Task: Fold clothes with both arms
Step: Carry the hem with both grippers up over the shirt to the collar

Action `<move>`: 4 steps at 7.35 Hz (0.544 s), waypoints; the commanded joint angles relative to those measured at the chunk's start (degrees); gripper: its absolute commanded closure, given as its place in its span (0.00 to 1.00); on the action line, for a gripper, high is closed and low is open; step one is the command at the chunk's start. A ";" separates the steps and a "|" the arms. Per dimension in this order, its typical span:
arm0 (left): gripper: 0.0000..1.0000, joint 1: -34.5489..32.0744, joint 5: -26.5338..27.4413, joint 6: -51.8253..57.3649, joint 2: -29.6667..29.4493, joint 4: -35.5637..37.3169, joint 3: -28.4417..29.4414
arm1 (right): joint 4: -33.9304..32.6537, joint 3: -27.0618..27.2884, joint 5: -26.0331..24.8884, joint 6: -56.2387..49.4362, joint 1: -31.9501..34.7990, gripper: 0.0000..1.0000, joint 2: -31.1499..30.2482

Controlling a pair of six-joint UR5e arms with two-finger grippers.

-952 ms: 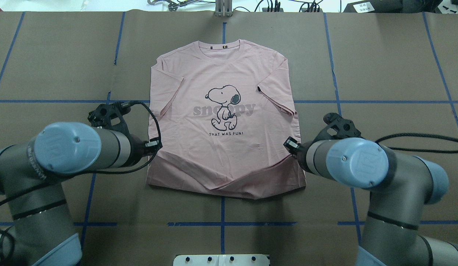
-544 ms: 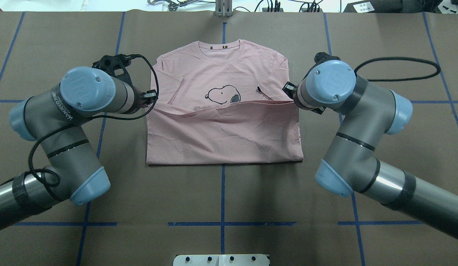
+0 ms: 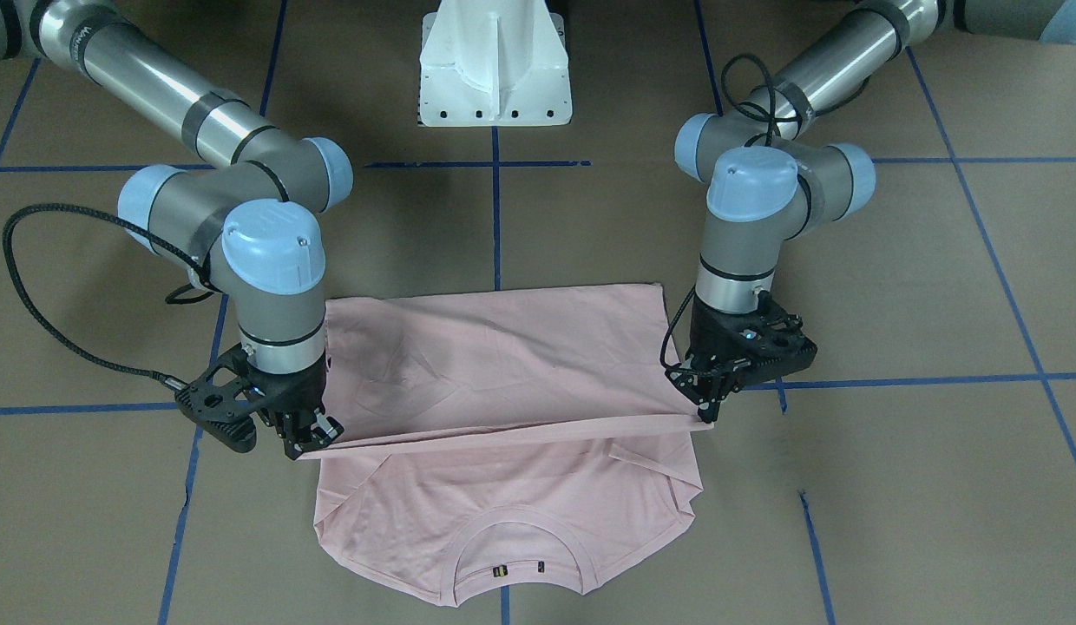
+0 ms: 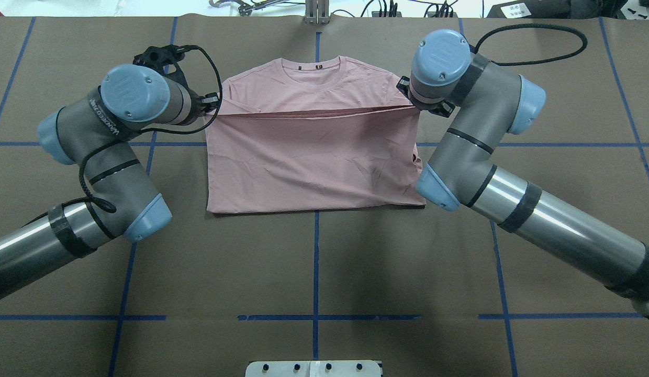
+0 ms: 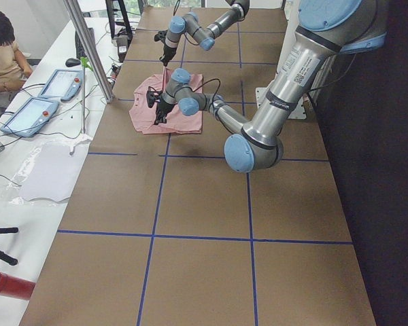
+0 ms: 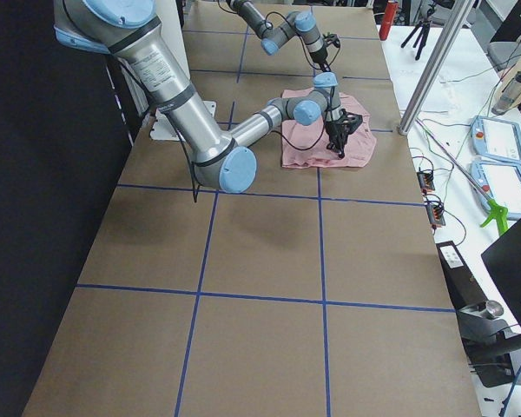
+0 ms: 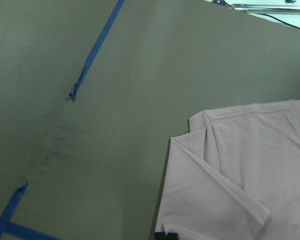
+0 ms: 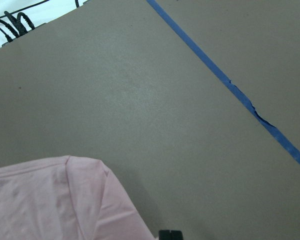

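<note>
A brown paper-covered table (image 4: 225, 262) fills the workspace, marked into large squares by lines of blue tape (image 4: 315, 262); the wrist views show some of the tape torn and frayed. The pale pink T-shirt (image 4: 314, 162) lies flat near the table's middle, out from the white pedestal (image 3: 495, 69), with its collar (image 4: 314, 67) pointing away from the robot. Its lower half is doubled over the upper half, plain side up. The fold lies nearest the robot, and the hem is stretched in a taut line across the chest, just short of the collar. The left gripper (image 3: 707, 406) has its fingers closed tight on one hem corner. The right gripper (image 3: 311, 441) is pinched the same way on the other corner, and both point down at the shirt's side edges. The left arm (image 4: 94, 146) and right arm (image 4: 476, 136) reach in from either side, and a black cable (image 4: 539, 31) loops off each wrist. Past the table's far edge runs a white bench (image 5: 34, 156). It carries two handheld pendants (image 5: 26, 117) with lit screens, loose wires and an upright metal pole (image 5: 88, 47). A person (image 5: 0, 47) sits at the bench.
</note>
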 commanded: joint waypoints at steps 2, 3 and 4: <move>1.00 -1.53 2.15 3.62 -4.31 -2.72 6.99 | 1.68 -6.76 -0.02 -0.52 0.48 1.00 4.21; 1.00 -2.06 2.15 4.17 -4.39 -4.30 8.73 | 1.77 -9.74 -0.11 -0.52 0.48 1.00 6.06; 1.00 -2.07 2.15 4.17 -4.40 -5.97 9.97 | 1.86 -10.55 -0.28 -0.70 0.74 1.00 6.95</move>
